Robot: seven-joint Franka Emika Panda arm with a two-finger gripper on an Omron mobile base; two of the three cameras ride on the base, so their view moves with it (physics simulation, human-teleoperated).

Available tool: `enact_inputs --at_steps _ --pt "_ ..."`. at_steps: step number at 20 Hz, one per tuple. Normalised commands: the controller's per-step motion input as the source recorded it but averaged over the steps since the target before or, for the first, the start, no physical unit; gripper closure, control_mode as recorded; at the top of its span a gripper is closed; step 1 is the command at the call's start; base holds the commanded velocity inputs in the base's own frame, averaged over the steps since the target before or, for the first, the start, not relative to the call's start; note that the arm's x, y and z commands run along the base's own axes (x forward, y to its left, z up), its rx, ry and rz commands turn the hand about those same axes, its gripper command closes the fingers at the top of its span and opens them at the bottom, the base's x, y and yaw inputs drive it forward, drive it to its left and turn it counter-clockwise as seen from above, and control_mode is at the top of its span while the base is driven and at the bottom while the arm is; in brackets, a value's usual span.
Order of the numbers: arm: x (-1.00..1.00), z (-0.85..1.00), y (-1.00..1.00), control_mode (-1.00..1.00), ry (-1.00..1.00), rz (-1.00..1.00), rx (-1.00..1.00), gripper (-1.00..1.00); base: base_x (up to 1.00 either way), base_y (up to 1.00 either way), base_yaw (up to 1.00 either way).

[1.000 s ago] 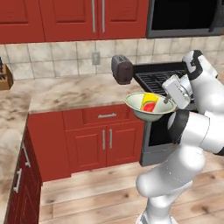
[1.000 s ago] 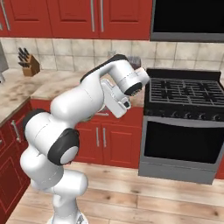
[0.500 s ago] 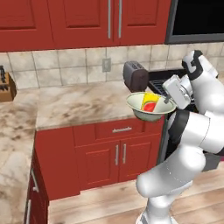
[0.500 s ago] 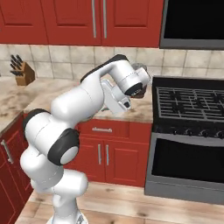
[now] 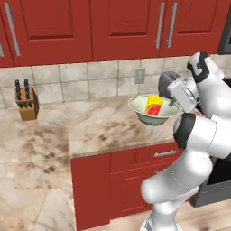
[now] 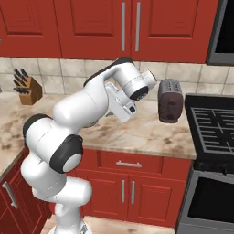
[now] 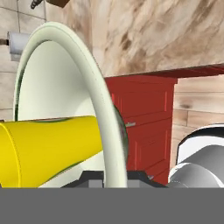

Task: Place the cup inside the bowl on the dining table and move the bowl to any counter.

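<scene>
Gripper [image 5: 173, 103] was clamped on the rim of the bowl [image 5: 154, 114], one finger on each side of the rim in the hand view, holding it in the air above the counter [image 5: 103, 126] near its front edge. Inside the bowl, the yellow cup [image 5: 154, 105] leaned against the wall, with a toaster [image 6: 170, 100] just behind and a knife block [image 5: 26, 101] well to the left.

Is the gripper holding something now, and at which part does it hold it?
Yes. The gripper holds the bowl by its rim, on the side nearest the arm; the cup lies inside the bowl.
</scene>
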Motion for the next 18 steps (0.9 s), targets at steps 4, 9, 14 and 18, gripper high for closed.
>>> enact_inputs --at_steps 4,9,14,18 --pt "0.0 0.0 0.0 1.0 0.0 0.0 0.0 1.0 0.54 0.5 0.0" --pt "0.0 0.0 0.0 1.0 0.0 0.0 0.0 1.0 0.0 0.09 0.0" --pt "0.0 0.0 0.0 1.0 0.0 0.0 0.0 1.0 0.0 0.0 0.0" --pt "0.0 0.0 0.0 1.0 0.0 0.0 0.0 1.0 0.0 0.0 0.0"
